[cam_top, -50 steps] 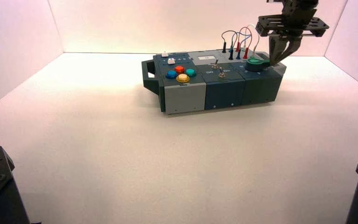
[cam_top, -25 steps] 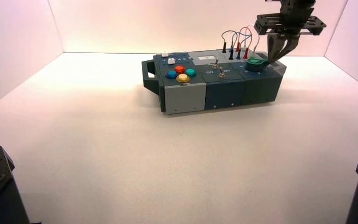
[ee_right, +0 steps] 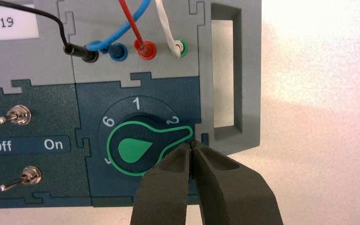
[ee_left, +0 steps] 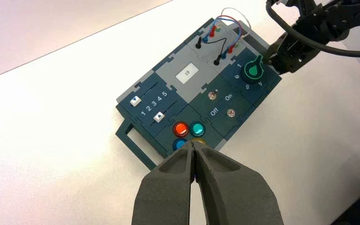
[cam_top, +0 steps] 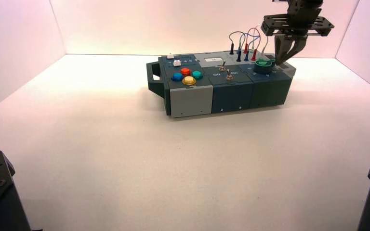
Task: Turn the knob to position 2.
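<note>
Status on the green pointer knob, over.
Right gripper shut, against the pointer tip of the round green-rimmed knob. Pointer just past the white printed 2, not on it. Left gripper shut, clear of the box.

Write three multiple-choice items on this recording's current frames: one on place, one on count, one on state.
1. Where is the green pointer knob?
A) beside the sliders
B) on the box's right end section
C) among the push buttons

2. How many domed push buttons does the box bear?
A) two
B) three
C) four

3. How do the right gripper's jaws stand?
A) closed together
B) wide open
C) clamped on a wire

Key:
1 B: the high view shows the knob there, beyond the toggle switches.
2 C: red, blue, teal and yellow domes show.
3 A: the right gripper has its jaws meeting beside the knob's pointer.
</note>
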Tool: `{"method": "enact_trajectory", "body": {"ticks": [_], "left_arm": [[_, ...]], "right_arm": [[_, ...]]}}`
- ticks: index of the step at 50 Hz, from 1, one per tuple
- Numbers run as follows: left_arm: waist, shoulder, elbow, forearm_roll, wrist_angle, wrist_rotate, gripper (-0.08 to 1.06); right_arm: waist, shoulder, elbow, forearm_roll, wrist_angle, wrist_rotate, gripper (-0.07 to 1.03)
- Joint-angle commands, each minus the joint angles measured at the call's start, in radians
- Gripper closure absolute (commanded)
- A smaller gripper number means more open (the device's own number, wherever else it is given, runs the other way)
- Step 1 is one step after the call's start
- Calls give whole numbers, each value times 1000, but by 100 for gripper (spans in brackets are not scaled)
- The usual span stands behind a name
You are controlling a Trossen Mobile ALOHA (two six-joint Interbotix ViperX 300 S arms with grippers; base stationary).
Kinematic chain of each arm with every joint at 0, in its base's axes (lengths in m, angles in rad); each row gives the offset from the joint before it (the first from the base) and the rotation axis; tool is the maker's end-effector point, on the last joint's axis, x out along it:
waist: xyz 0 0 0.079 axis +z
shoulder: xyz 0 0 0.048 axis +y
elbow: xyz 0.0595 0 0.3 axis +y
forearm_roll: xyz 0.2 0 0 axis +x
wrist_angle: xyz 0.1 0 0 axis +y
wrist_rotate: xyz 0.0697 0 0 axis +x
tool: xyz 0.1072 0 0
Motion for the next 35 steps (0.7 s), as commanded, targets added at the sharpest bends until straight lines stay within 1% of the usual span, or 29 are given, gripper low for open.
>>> {"method": "enact_trajectory", "body": {"ticks": [1, 35], "left_arm": [[-3, -14, -20, 0, -5, -2, 100], [-3, -6, -23, 0, -6, -2, 101]], "right_arm": [[-2, -11, -32, -2, -3, -5, 99], [-2, 15, -74, -3, 6, -8, 99]]}}
